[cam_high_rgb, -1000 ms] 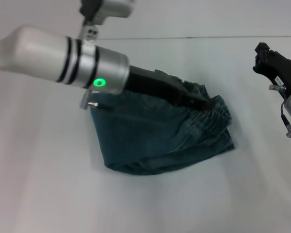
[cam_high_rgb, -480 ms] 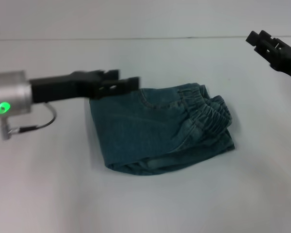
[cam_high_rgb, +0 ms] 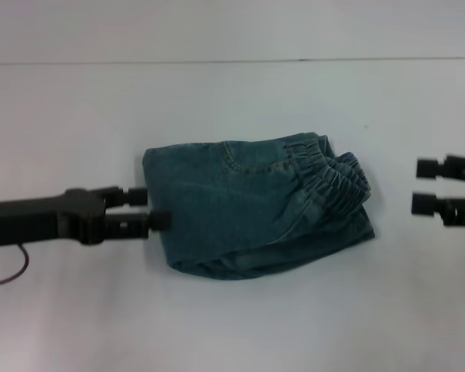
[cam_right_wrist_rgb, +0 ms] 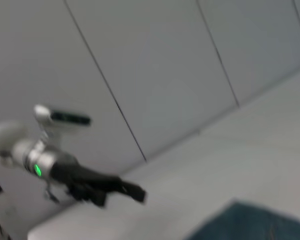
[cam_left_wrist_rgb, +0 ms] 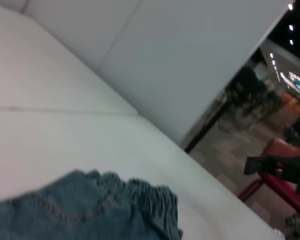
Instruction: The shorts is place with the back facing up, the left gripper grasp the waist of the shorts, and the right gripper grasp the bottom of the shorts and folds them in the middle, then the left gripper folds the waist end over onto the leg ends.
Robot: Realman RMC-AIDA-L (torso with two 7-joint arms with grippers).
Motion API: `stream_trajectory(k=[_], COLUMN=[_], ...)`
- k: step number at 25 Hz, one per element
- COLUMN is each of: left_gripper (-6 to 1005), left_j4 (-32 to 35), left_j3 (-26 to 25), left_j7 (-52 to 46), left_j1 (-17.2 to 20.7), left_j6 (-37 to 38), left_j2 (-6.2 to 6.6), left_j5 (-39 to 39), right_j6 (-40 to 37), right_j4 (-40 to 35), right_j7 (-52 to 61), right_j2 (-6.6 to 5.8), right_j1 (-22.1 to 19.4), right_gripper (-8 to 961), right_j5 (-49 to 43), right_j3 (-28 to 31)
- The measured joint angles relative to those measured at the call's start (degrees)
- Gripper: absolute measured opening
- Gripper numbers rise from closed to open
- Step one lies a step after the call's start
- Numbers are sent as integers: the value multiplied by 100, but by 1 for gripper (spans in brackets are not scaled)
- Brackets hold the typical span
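The shorts (cam_high_rgb: 248,205) lie folded in a compact denim bundle mid-table, with the ruffled waist (cam_high_rgb: 329,177) on top at the right end. A lower denim layer (cam_high_rgb: 349,231) peeks out beneath it; the bottom of the shorts is not plainly visible. My left gripper (cam_high_rgb: 150,208) is open at the bundle's left edge, holding nothing. My right gripper (cam_high_rgb: 425,186) stands open to the right of the bundle, clear of it. The left wrist view shows the shorts (cam_left_wrist_rgb: 90,210) and the far right gripper (cam_left_wrist_rgb: 272,166). In the right wrist view the left gripper (cam_right_wrist_rgb: 127,190) appears beyond a corner of the shorts (cam_right_wrist_rgb: 255,222).
The white table (cam_high_rgb: 232,325) surrounds the bundle, its back edge (cam_high_rgb: 232,60) meeting a grey wall. A thin dark cable (cam_high_rgb: 12,273) hangs under the left arm.
The left arm drew back from over the waistband to the bundle's left edge. The right gripper rose and moved from the back right to beside the shorts. The shorts stayed put.
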Motion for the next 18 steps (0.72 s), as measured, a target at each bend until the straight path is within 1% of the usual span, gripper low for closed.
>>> stream_trajectory(k=[4,10,18], left_gripper=[947,947,947], left_j4=[7,3,-39], left_j3=[-85,-139,-122], left_j7=[10,-15,-34], left_j1=[-10,-23,-54], left_j6=[177,210,201], left_j2=[19,31,16], left_j5=[344,498,518], right_j6=[394,668,686], right_j4=[30,40,32], right_j7=[-289,-373,-373], right_j2=[-11,50,66], right_j1=[-256,-425,-430], right_gripper=[904,904,904], right_j5=[-330,-463,-464], right_j3=[-7,-25,-43])
